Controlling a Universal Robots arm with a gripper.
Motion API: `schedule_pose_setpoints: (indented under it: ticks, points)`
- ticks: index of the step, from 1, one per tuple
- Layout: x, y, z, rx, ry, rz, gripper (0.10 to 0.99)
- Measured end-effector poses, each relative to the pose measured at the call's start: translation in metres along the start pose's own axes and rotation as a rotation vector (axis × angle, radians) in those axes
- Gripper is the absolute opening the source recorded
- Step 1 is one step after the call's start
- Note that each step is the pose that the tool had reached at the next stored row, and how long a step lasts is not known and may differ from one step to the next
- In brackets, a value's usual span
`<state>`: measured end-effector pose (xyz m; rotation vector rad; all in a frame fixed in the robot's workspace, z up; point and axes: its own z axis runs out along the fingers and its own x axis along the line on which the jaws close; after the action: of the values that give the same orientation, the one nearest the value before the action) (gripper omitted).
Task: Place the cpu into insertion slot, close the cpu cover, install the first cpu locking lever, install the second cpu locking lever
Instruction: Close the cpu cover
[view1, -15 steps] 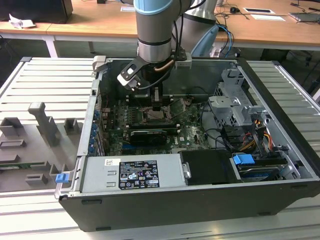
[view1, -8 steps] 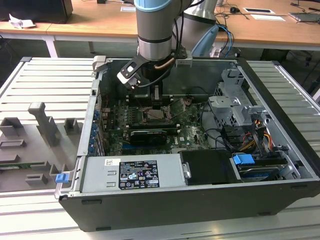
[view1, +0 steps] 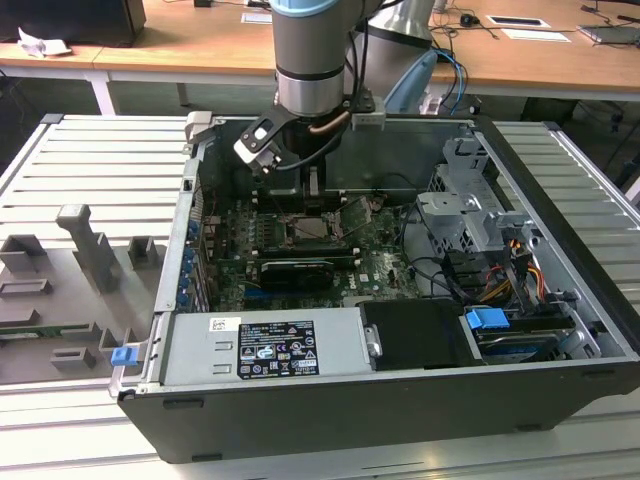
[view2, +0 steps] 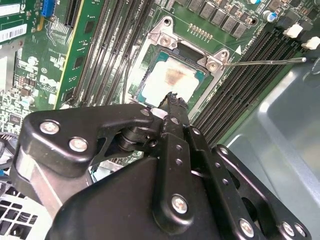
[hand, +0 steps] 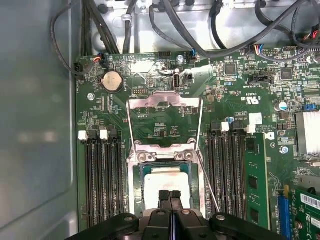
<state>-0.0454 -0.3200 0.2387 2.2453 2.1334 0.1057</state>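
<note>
- The black claw (hand: 170, 194) fills the foreground in both wrist views, its two fingers pressed together with nothing between them, tips (view2: 172, 101) poised over the near edge of the chip.
- The chip (hand: 165, 181), pale metal with a brownish smudge (view2: 175, 80), sits inside the square socket (hand: 134, 172). Whether the fingertips actually touch it cannot be told.
- The cover (hand: 150, 102), a thin silver frame, is swung open and away from the socket, over the green board (hand: 150, 70).
- A thin wire lever (hand: 207, 180) stands unlatched beside the socket, angling out over the long black memory slots (hand: 102, 180) (the second wrist view shows it (view2: 265, 61) jutting past the socket's corner).
- In the exterior view the grey arm (view1: 310, 60) reaches straight down into an open black computer case (view1: 400, 410), the claw (view1: 312, 200) low over the socket (view1: 310, 228), the case resting on a ribbed grey table (view1: 90, 170).
</note>
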Motion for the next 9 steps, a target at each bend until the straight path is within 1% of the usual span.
schedule_pose_setpoints:
  ticks: [5,9]
  points:
    - [0.0003,0.0002,-0.0023,0.0,0.0002,0.0,0.106]
    - [0.0008,0.0003,-0.0037,0.0,-0.0013,0.0,0.106]
